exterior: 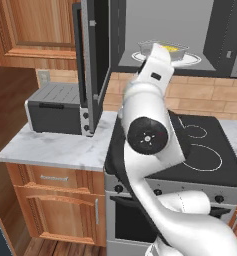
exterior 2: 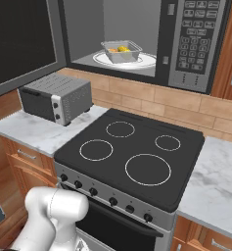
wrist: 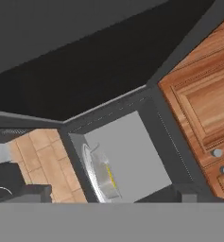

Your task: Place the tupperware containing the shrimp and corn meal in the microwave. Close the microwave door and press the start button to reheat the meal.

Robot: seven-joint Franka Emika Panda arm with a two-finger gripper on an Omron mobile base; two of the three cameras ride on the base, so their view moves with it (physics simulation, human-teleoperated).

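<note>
Tupperware [exterior 2: 121, 51] already sits on turntable plate [exterior 2: 146, 62] inside microwave [exterior 2: 196, 44]; hand released, holding nothing. Door [exterior: 94, 60] hangs wide open. You risk clipping toaster oven [exterior: 55, 109] or missing door edge when swinging it shut; approach wide.

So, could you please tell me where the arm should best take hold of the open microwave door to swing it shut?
Probably the microwave door is best taken at its free outer edge, from the left outer face, pushing right toward the cavity where the tupperware sits. It stands wide open, hinged left, so that edge likely gives most leverage.
</note>
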